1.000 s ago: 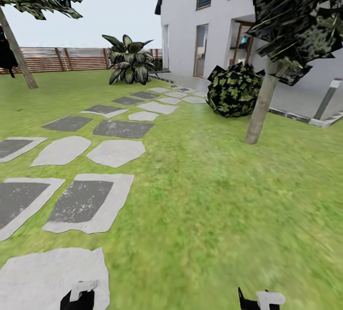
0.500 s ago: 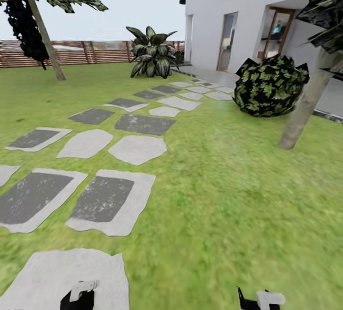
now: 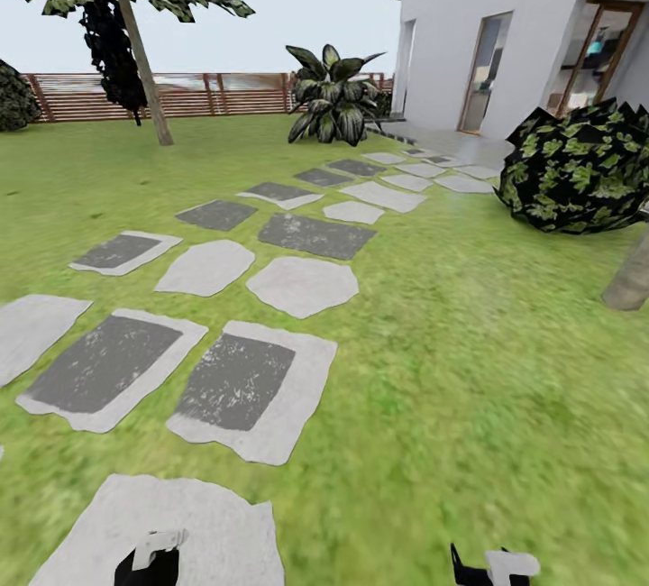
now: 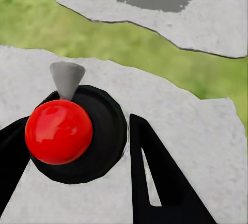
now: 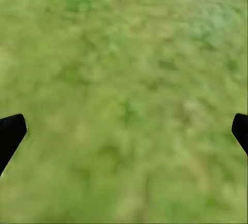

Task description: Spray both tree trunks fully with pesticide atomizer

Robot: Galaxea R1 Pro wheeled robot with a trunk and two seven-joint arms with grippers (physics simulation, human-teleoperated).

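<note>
One pesticide atomizer (image 4: pixel 59 131), red-knobbed and grey-nozzled, is pinched in the left gripper (image 4: pixel 77 123) above a stepping stone (image 4: pixel 196 131); the right gripper (image 5: pixel 124 126) is held spread over grass (image 5: pixel 124 53); two tree trunks (image 3: pixel 144 72) are seen

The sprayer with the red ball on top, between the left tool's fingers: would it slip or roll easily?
The sprayer looks round and smooth, so it may twist between the left tool's narrow fingers. The glossy red ball looks slick. On its side it would probably roll.

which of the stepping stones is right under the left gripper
The plain pale grey stone slab at the head view's bottom edge; the left gripper overlaps it, unlike the dark-centred slabs beyond.
</note>
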